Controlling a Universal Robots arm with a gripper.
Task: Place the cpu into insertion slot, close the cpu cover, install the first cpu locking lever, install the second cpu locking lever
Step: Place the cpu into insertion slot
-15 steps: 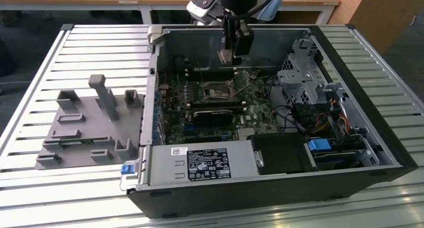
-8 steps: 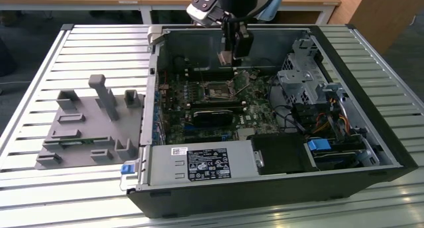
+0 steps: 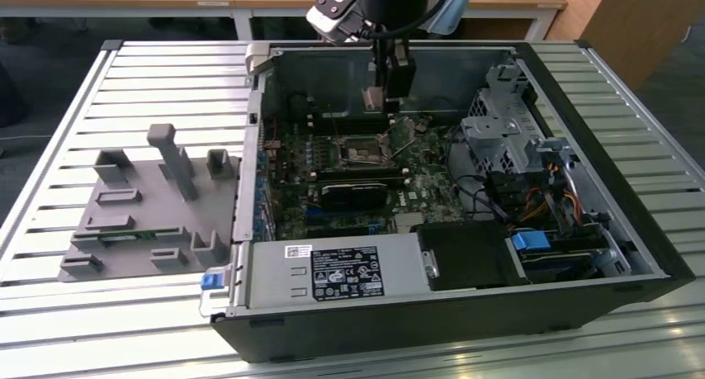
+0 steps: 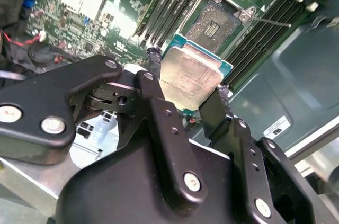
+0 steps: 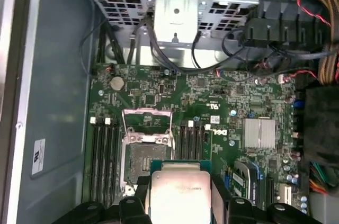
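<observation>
The cpu (image 4: 190, 78), a flat square chip with a pale metal top and a green edge, is clamped between my gripper's (image 4: 188, 83) black fingers (image 4: 154, 73). In the exterior view the gripper (image 3: 385, 98) hangs inside the open computer case, above and a little behind the insertion slot (image 3: 361, 150). In both wrist views the slot (image 4: 217, 23) (image 5: 143, 158) lies bare, with the chip (image 5: 180, 192) held short of it and tilted. The cpu cover (image 5: 146, 121) is swung up off the socket. A thin lever (image 4: 270, 21) sticks out beside the socket.
The case (image 3: 650, 255) lies open on a slatted metal table (image 3: 165, 65). A black card (image 3: 358, 193) sits in front of the socket, and a white-labelled grey box (image 3: 330, 272) is at the case front. Drive cage (image 3: 496, 139) and cables (image 3: 551, 197) fill the exterior view's right. A grey fixture (image 3: 144, 206) stands outside the case.
</observation>
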